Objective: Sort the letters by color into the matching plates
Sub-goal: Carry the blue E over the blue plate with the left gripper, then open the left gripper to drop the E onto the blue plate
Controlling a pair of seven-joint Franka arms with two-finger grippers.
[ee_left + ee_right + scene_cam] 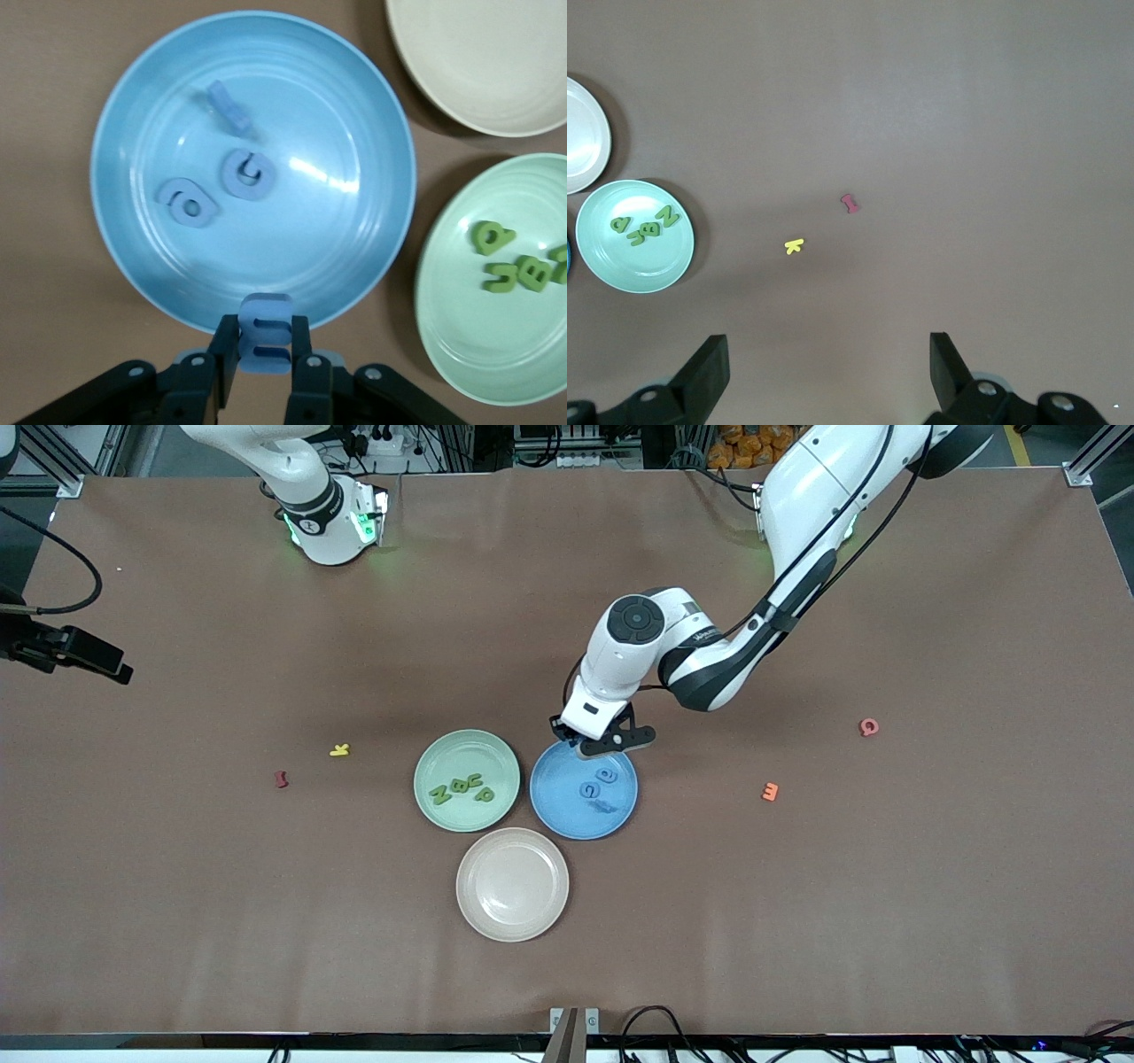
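The left gripper (266,354) pinches a blue letter (266,331) over the blue plate's (142,106) rim, while the waiting right gripper (828,372) gapes wide, empty.

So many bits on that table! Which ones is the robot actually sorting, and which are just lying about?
Part of the job:
- green plate with four green letters
- blue plate with three blue letters
- fourth blue letter, held by the left gripper over the blue plate's rim

Just lying about:
- beige plate
- yellow letter
- dark red letter
- orange letter
- red letter
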